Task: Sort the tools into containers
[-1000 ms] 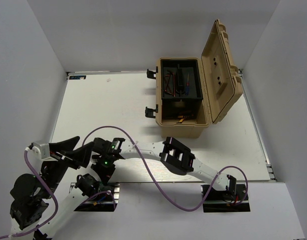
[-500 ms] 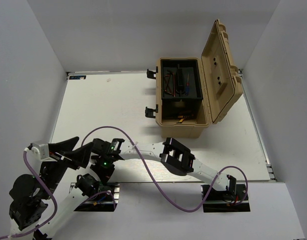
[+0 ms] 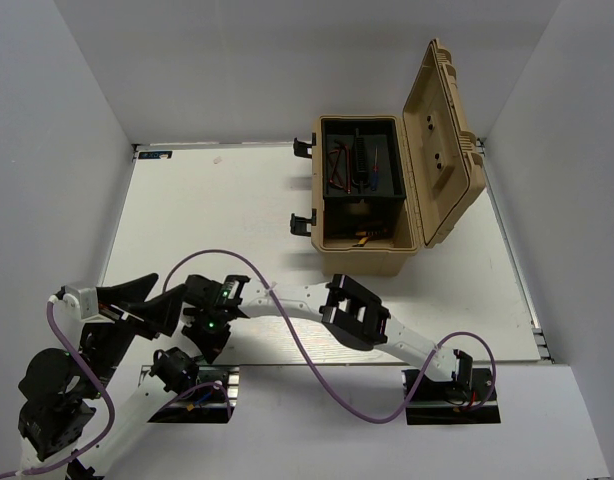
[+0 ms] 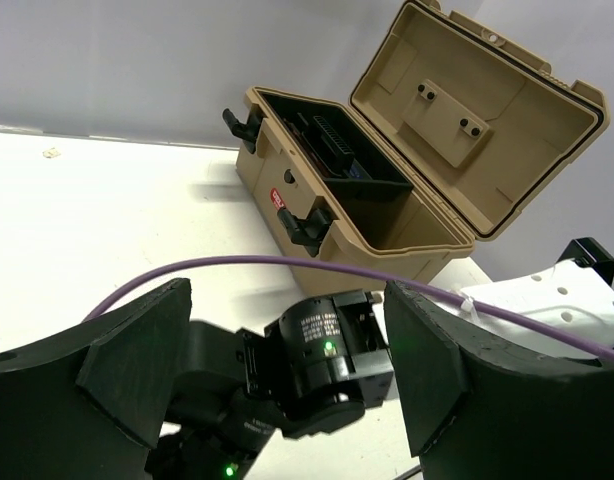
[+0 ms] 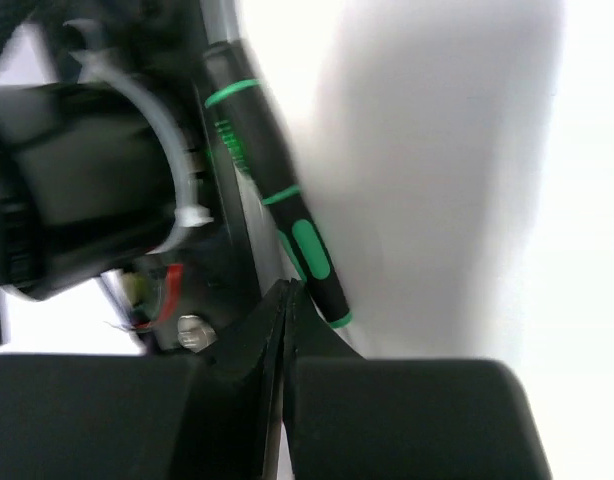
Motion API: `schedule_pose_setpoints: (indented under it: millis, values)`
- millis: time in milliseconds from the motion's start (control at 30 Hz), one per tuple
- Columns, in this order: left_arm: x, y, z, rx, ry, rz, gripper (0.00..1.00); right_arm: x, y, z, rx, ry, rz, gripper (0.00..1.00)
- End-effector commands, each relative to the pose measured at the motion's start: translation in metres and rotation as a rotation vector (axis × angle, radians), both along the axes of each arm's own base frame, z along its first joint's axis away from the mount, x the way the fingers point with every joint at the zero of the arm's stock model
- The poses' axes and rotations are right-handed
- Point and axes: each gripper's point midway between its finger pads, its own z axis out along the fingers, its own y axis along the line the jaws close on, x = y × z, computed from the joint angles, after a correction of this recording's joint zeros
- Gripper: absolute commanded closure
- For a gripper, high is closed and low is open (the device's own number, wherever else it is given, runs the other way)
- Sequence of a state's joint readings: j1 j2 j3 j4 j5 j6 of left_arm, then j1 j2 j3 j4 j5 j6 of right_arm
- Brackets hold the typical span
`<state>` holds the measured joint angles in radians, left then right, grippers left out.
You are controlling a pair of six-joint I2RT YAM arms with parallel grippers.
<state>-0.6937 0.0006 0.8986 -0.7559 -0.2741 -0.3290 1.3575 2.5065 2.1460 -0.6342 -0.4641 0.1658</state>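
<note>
A green-and-black screwdriver point(image 5: 277, 190) lies on the white table against the left arm's base. My right gripper point(image 5: 287, 292) is shut with nothing between its tips, which sit right beside the end of the screwdriver's handle. From above, that gripper point(image 3: 205, 345) reaches across to the near left. My left gripper point(image 4: 287, 370) stands open just above the right wrist point(image 4: 327, 350), holding nothing. Red-handled point(image 3: 339, 165) and blue-handled point(image 3: 365, 168) tools lie in the black tray of the tan toolbox point(image 3: 362, 262). A yellow-handled tool point(image 3: 365, 238) shows in its lower compartment.
The toolbox lid point(image 3: 442, 140) stands open toward the right. Black latches point(image 3: 302, 222) stick out on the box's left side. A purple cable point(image 3: 287, 330) loops over the right arm. White walls enclose the table on three sides.
</note>
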Motion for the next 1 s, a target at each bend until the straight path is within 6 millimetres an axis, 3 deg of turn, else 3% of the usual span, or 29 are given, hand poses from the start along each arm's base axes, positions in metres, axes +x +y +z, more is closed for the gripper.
schedule_pose_setpoints:
  millis: [0,233,300,433,567,633,733,833,900,967]
  values:
    - [-0.016,0.016,0.010,-0.050,-0.073,0.014,0.12,0.037,0.000,0.006,0.012,-0.112,-0.051,1.00]
    - [-0.014,0.015,0.009,-0.050,-0.073,0.014,0.12,0.043,-0.001,0.017,0.032,-0.103,-0.054,1.00]
    - [-0.014,0.015,0.009,-0.050,-0.073,0.014,0.12,0.031,-0.002,0.026,0.050,-0.040,-0.013,1.00]
    - [-0.014,0.015,0.012,-0.056,-0.080,0.014,0.12,0.005,-0.003,0.069,0.147,0.076,0.106,1.00]
    - [-0.013,0.014,0.013,-0.056,-0.080,0.014,0.12,0.006,-0.001,0.102,0.227,0.052,0.154,0.83]
    - [-0.013,0.014,0.013,-0.056,-0.080,0.014,0.12,0.008,-0.004,0.106,0.229,0.044,0.161,0.78]
    - [-0.013,0.014,0.013,-0.056,-0.080,0.014,0.12,0.022,-0.005,0.116,0.263,-0.041,0.179,0.62]
    - [-0.011,0.012,0.015,-0.056,-0.080,0.014,0.12,0.057,-0.002,0.112,0.250,-0.199,0.123,0.39]
    - [-0.010,0.009,0.014,-0.048,-0.075,0.005,0.12,0.084,-0.002,0.099,0.220,-0.338,0.100,0.29]
    - [-0.010,0.010,0.017,-0.054,-0.082,0.005,0.12,0.098,0.001,0.096,0.226,-0.416,0.106,0.29]
